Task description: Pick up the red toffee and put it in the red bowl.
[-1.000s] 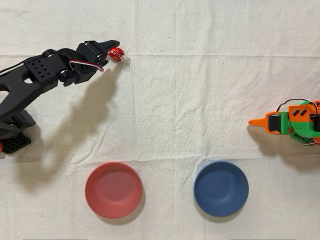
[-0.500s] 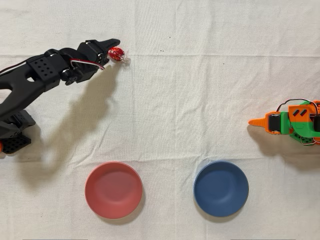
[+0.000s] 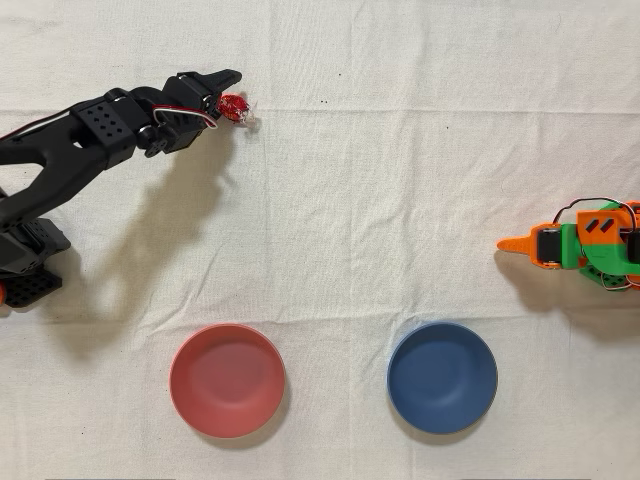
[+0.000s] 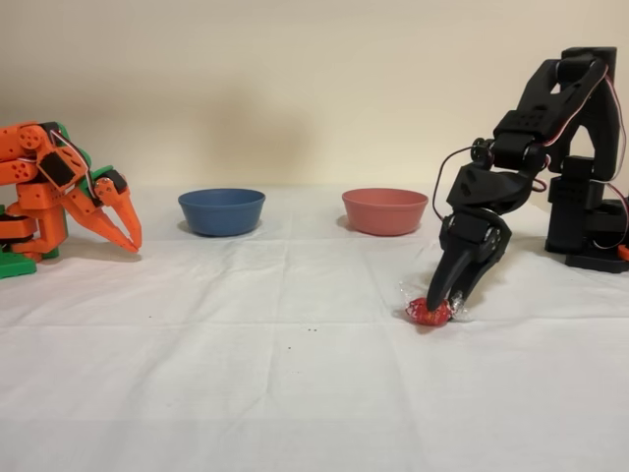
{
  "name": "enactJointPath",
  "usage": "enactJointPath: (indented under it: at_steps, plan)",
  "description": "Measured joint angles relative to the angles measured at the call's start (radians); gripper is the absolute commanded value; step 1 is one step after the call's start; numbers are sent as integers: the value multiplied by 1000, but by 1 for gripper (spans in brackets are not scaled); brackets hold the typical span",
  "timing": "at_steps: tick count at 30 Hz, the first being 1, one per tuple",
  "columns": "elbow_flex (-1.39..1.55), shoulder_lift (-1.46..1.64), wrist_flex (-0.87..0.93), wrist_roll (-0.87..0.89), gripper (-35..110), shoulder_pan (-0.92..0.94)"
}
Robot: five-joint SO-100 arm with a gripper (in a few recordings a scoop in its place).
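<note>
Since the earlier frames, the black arm [image 3: 90, 135] had shifted slightly toward the top of the overhead view, and its jaws [image 3: 226, 92] now sat over the red toffee [image 3: 234, 109] rather than beside it; the toffee itself had scarcely moved.

There was one toffee, two bowls and two arms. The red bowl [image 3: 227, 380] lay at the lower left of the overhead view and the blue bowl [image 3: 442, 377] at the lower right, well apart from each other; both were empty. The orange arm [image 3: 585, 245] stood idle at the right edge of that view.

In the fixed view the jaws [image 4: 444, 300] pointed steeply down at the lower right of centre, about half open, with the tips reaching the top of the toffee [image 4: 428, 313]. The candy rested on the white cloth of the desk [image 4: 295, 393], its clear twisted wrapper ends sticking out to either side. Whether the tips were actually squeezing the foil or only touching it could not be told. The toffee lay in the upper left of the overhead view, far from the red bowl [image 4: 384, 210], which in the fixed view stood behind and to the left of it, with the blue bowl [image 4: 221, 211] further left.
</note>
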Motion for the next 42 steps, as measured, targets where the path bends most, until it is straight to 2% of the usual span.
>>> enactJointPath:
  at_steps: [8, 15, 25, 42]
  plan:
    - [-23, -18, 0, -14, 24, 0]
    - [-29, -29, 0, -18, 13, 2]
    - [-29, -29, 0, -34, 6, 5]
    - [32, 21, 15, -52, 5, 21]
